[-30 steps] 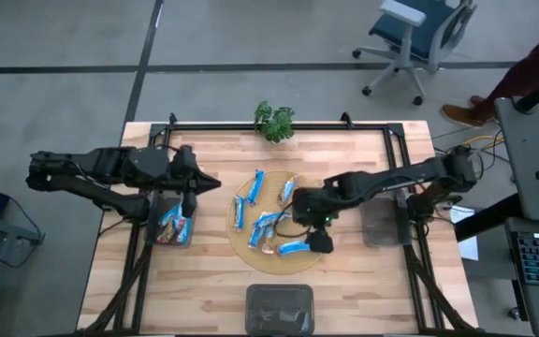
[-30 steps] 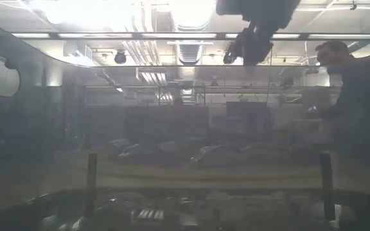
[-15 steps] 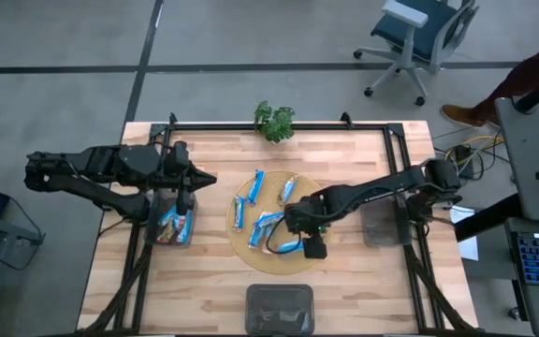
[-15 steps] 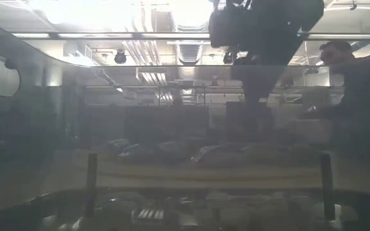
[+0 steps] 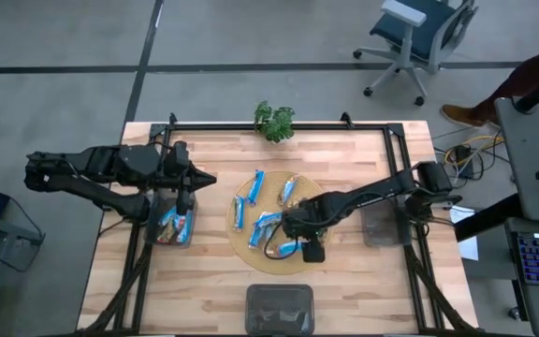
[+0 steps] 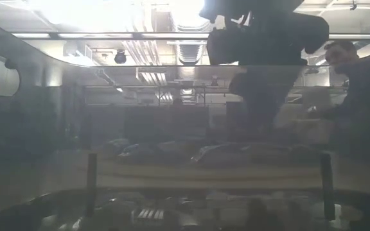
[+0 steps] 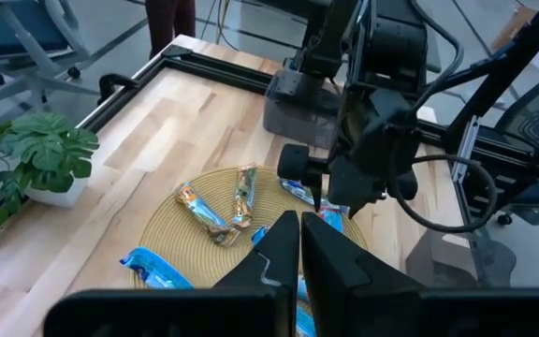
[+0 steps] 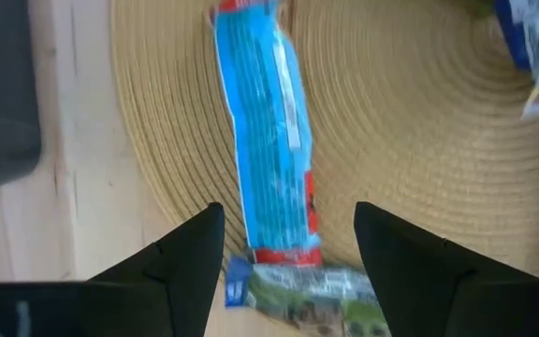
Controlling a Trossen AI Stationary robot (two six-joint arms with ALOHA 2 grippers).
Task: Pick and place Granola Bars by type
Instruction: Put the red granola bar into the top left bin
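Note:
Several blue foil granola bars point(image 5: 257, 185) lie scattered on a round woven mat point(image 5: 246, 245) in the middle of the table. My right gripper point(image 8: 288, 267) hangs open, pointing down over the mat's near right part. Its fingers stand on either side of the red-tipped end of one blue bar point(image 8: 269, 140), which lies flat on the mat, and touch nothing. A green-and-white bar point(image 8: 312, 295) lies just by that end. My left gripper point(image 7: 293, 253) is shut and empty, held in the air left of the mat point(image 5: 204, 178). More bars lie in the left bin point(image 5: 174, 225).
A grey bin point(image 5: 379, 225) stands right of the mat and another point(image 5: 279, 304) at the near edge. A small potted plant point(image 5: 274, 122) sits at the far edge. A black frame runs round the tabletop. A person point(image 6: 352, 83) stands beyond the table.
My right gripper has come down toward the mat, staying open, and now stands low over the blue bar on the mat's near right part. The bars have not moved.

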